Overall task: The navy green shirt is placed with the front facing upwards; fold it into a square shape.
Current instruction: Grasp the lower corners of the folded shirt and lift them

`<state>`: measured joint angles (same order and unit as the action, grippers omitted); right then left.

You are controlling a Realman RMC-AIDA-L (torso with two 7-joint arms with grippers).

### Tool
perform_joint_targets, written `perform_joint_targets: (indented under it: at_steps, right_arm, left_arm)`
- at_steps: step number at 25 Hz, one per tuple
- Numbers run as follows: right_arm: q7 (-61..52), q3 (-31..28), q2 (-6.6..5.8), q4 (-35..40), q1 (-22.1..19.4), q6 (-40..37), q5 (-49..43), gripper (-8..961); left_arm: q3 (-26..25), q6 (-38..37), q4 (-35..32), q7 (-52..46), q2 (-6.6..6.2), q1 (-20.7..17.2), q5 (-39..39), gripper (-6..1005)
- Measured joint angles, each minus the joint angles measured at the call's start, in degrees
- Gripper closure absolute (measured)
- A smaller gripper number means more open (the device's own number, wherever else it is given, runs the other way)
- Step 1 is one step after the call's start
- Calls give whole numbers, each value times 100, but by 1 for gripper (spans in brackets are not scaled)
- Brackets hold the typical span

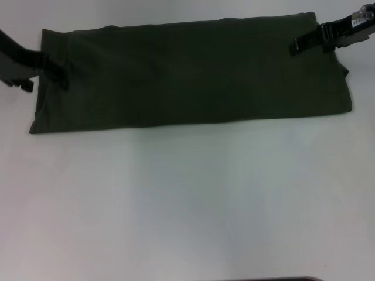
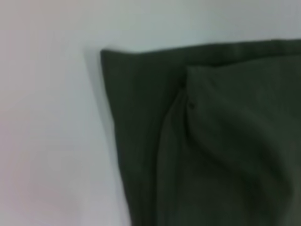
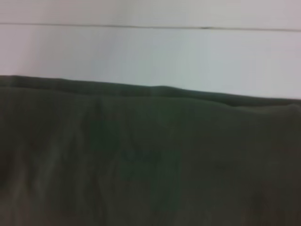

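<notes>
The navy green shirt lies folded into a long plain dark green band across the far part of the white table. No lettering shows. My left gripper is low at the band's left end, over its edge. At the right end, near the far corner, my right gripper reaches in over the cloth. The left wrist view shows a corner of the shirt with folded layers and creases. In the right wrist view a long straight edge of the shirt meets the bare table.
White tabletop stretches around the shirt, widest on the near side. A thin dark line runs across the surface beyond the shirt in the right wrist view.
</notes>
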<state>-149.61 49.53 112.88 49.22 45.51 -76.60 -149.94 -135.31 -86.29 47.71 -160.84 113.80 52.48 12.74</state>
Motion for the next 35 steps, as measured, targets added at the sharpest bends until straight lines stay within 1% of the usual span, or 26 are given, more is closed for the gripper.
perform_joint_targets:
  at_steps: [3, 5, 7, 8, 9, 13, 17, 31, 35]
  right_arm:
    - [2, -41, -7, 0, -24, -16, 5, 18]
    - [2, -62, -7, 0, -33, -20, 6, 18]
    - [2, -71, -7, 0, -36, -29, 8, 18]
    - [1, -76, -7, 0, -35, -32, 8, 18]
    - [0, -76, -7, 0, -28, -41, 9, 18]
    - [-16, -76, -5, 0, -12, -57, 9, 18]
    - [-32, -79, -3, 0, -9, -57, 9, 18]
    - [-2, -208, -27, 0, -29, -82, 8, 18]
    - [-4, -207, -30, -1, -33, -83, 8, 18]
  left_arm:
    - [7, -71, 2, -18, -16, -156, -10, 216]
    - [9, -37, -2, -23, -13, -195, -21, 218]
    - [12, 76, -28, -55, 16, -248, -134, 219]
    - [14, 161, -63, -83, 53, -265, -295, 219]
    - [14, 161, -63, -83, 53, -265, -295, 220]
    - [14, 263, -161, -88, 135, -270, -446, 222]
    - [14, 389, -292, -86, 180, -272, -441, 225]
    - [12, 584, -453, -114, 273, -167, -450, 235]
    - [124, 609, -456, -115, 274, -166, -454, 237]
